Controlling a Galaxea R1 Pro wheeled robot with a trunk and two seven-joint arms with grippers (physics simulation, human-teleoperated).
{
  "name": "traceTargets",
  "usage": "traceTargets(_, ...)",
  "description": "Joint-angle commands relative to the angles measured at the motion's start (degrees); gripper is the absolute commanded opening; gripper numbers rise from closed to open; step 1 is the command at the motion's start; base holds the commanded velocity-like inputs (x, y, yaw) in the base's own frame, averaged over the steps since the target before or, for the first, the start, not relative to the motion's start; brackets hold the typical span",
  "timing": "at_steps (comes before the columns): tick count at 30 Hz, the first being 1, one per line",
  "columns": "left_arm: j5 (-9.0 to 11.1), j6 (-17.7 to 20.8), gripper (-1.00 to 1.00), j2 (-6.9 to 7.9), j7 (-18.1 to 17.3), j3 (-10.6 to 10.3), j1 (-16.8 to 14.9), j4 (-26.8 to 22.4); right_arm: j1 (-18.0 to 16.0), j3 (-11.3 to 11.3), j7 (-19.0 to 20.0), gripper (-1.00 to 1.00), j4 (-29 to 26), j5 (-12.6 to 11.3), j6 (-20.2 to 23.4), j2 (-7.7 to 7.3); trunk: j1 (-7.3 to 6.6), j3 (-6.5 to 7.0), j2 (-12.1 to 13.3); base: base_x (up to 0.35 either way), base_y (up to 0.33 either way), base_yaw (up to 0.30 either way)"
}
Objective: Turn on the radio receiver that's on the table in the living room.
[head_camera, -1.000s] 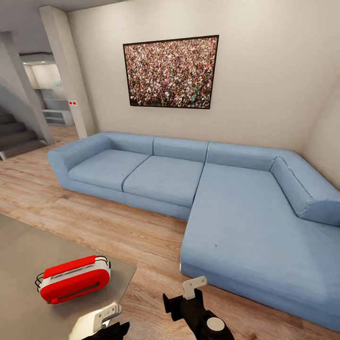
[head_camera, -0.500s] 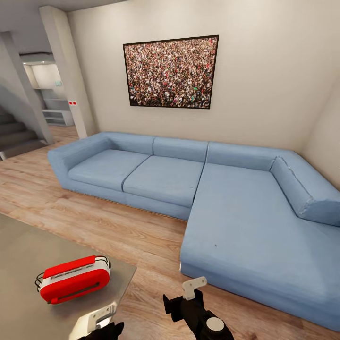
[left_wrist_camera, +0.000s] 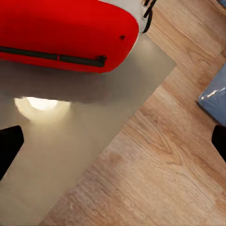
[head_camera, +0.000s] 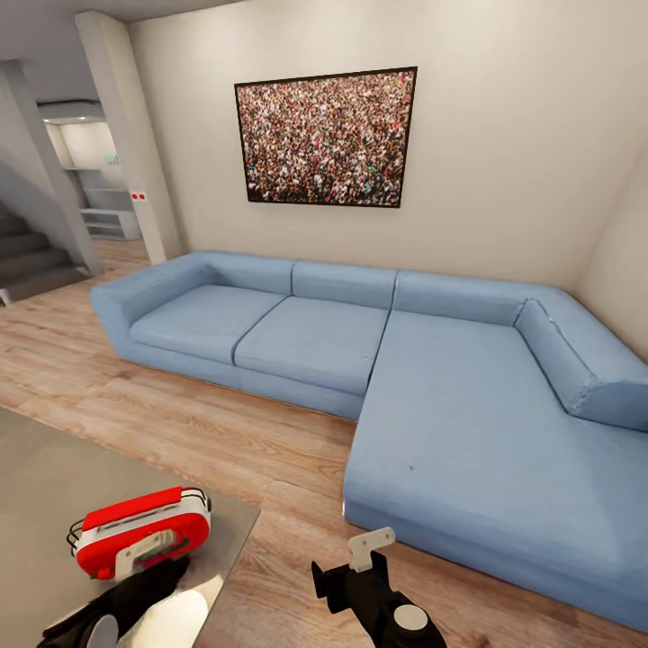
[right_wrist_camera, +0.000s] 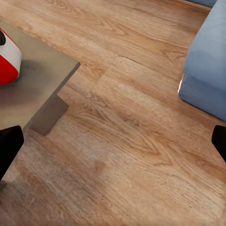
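Radio receiver [head_camera: 141, 531] near table [head_camera: 54, 486] corner, beside sofa [head_camera: 468, 432]

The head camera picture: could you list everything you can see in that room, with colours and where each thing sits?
radio receiver: one, glossy red with a white panel and black wire handle, on the table near its corner.
table: one, matte grey, low, at the lower left.
sofa: one, light blue, L-shaped, along the far wall and down the right side.
crowd photograph: one, black-framed, on the beige wall above the sofa.
floor: light wood planks, between table and sofa.
stairs: grey, far left.
left hand: black with a pale bracket, reaching over the table against the radio's front.
right hand: black with a pale bracket, over the floor beside the table.
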Motion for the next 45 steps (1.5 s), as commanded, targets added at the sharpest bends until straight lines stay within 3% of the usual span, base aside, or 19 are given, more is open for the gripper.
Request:
traceTargets(1, 0.0, 0.1, 1.0, 0.36, 0.1, 0.8, -0.3, 0.0, 0.0, 0.0, 0.0, 1.0, 0.0, 0.0, 0.0, -0.01, 0.0, 0.0, 0.0, 0.0, 0.0, 0.0)
traceTargets(7, 0.0, 0.0, 1.0, 1.01, 2.5, 4.5, -0.9, 0.0, 0.0, -0.2, 0.0, 1.0, 0.0, 0.0, 0.0, -0.02, 0.0, 0.0, 0.0, 0.0, 0.0, 0.0)
traceTargets(9, 0.2, -0.1, 1.0, 1.06, 3.5, 5.6, -0.9, -0.2, 0.0, -2.0, 0.0, 1.0, 0.0, 0.1, 0.0, -0.03, 0.0, 0.0, 0.0, 0.0, 0.0, 0.0)
traceTargets(14, 0.4, -0.2, 1.0, 0.76, 3.8, 5.9, -1.9, -0.3, 0.0, -3.7, 0.1, 1.0, 0.0, 0.1, 0.1, -0.03, 0.0, 0.0, 0.0, 0.0, 0.0, 0.0)
traceTargets(26, 0.5, -0.2, 1.0, -0.08, 3.7, 3.6, -2.9, -0.3, 0.0, -3.9, -0.1, 1.0, 0.0, 0.1, 0.1, 0.05, 0.0, 0.0, 0.0, 0.0, 0.0, 0.0)
traceTargets(32, 0.4, -0.4, 1.0, -0.13, 4.1, -2.6, -2.9, -0.3, 0.0, -3.9, -0.2, 1.0, 0.0, 0.1, 0.1, 0.06, 0.0, 0.0, 0.0, 0.0, 0.0, 0.0)
traceTargets(45, 0.4, -0.9, 1.0, -0.21, 4.2, -2.7, -2.7, -0.3, 0.0, -3.9, -0.2, 1.0, 0.0, 0.1, 0.1, 0.06, 0.0, 0.0, 0.0, 0.0, 0.0, 0.0)
